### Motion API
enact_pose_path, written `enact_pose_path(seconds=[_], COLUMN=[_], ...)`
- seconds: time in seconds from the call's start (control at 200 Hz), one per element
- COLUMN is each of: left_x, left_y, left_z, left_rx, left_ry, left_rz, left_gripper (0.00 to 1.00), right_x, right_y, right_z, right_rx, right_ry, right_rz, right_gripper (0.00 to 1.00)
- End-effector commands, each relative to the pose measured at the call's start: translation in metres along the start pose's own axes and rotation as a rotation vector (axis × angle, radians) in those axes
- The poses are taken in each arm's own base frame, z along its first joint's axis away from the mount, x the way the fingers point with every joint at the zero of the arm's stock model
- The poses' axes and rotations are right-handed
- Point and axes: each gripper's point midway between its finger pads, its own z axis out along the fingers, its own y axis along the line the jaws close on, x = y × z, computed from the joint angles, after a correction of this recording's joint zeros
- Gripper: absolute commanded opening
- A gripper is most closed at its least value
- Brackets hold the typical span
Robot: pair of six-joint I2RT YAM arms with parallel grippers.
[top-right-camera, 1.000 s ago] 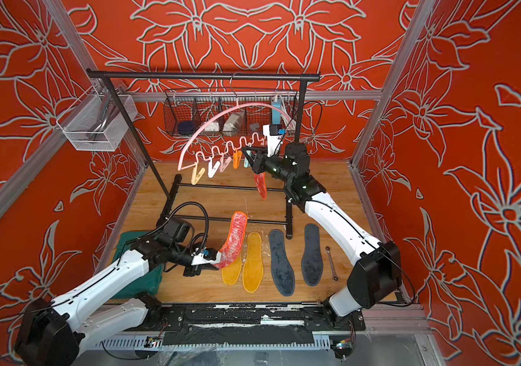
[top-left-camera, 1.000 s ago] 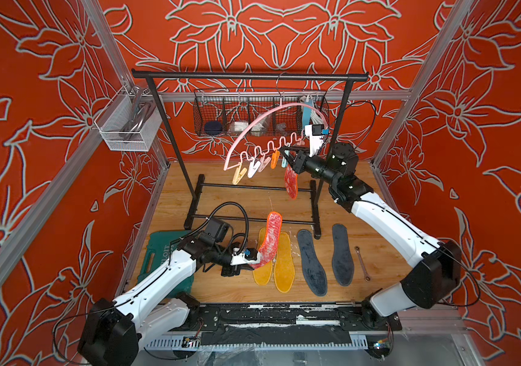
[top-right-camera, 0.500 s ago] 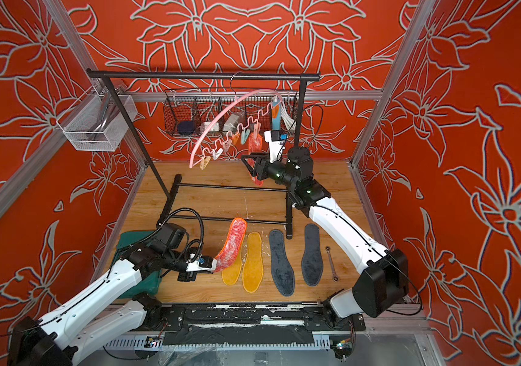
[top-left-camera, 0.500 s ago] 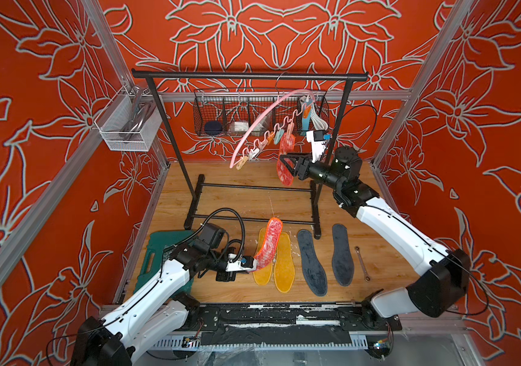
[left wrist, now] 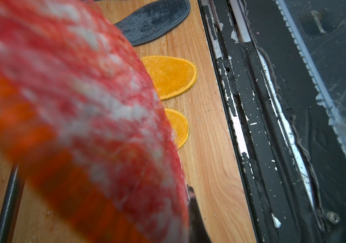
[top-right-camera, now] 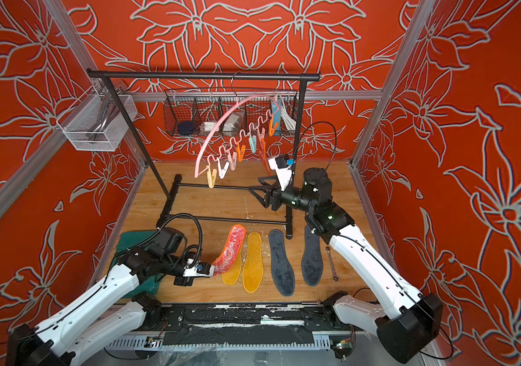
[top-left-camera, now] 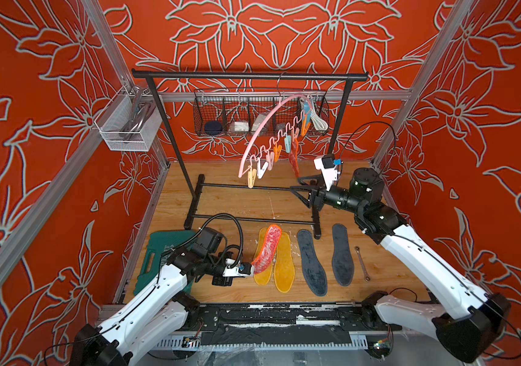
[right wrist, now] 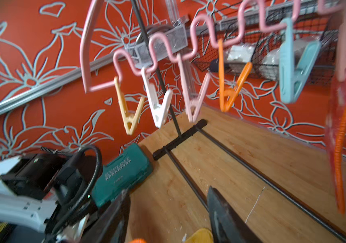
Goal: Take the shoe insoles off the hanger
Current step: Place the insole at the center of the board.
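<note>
Insoles lie mostly on the wooden floor (top-left-camera: 227, 202). Two mustard-yellow fuzzy insoles (top-left-camera: 284, 264) and two dark grey fuzzy insoles (top-left-camera: 311, 263) rest flat side by side, long axes running front to back.

One mottled red-pink hanging insole (top-left-camera: 294, 158) with orange edging is clipped to the thin pink arched plastic hanger (top-left-camera: 262, 126). Its long axis is near vertical and its free end points down; the right wrist view shows it edge-on. The hanger hooks over the top bar of the tall black metal rack (top-left-camera: 249, 75) and sits steeply tilted, low end toward the left arm's side. Empty pastel and orange clothespins (right wrist: 157, 105) dangle along its wavy rail.

The right claw (top-left-camera: 295, 185) has its jaws spread well apart with nothing between them. It sits just below the hanging insole's tip, not touching it.

The left claw (top-left-camera: 252, 269) is clamped tight on one end of the second red-pink insole (top-left-camera: 267, 250). That insole's long axis runs from the claw away toward the rack, bowed, crossing over one yellow insole. Whether its far tip touches cannot be told.

A green plastic case (top-left-camera: 157, 253) lies by the left arm, and a small metal wrench (top-left-camera: 361, 263) lies beside the outer grey insole.
</note>
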Motion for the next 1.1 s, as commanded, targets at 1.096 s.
enact_pose_path(seconds=[1.096], left_x=[0.009], left_y=[-0.030], left_z=[-0.007], left_rx=[0.086], left_ry=[0.056], left_rz=[0.099], left_gripper=[0.00], right_x=[0.219], right_y=[0.122], right_z=[0.018], right_rx=[-0.656], right_ry=[0.632], right_rz=[-0.267], right_gripper=[0.71])
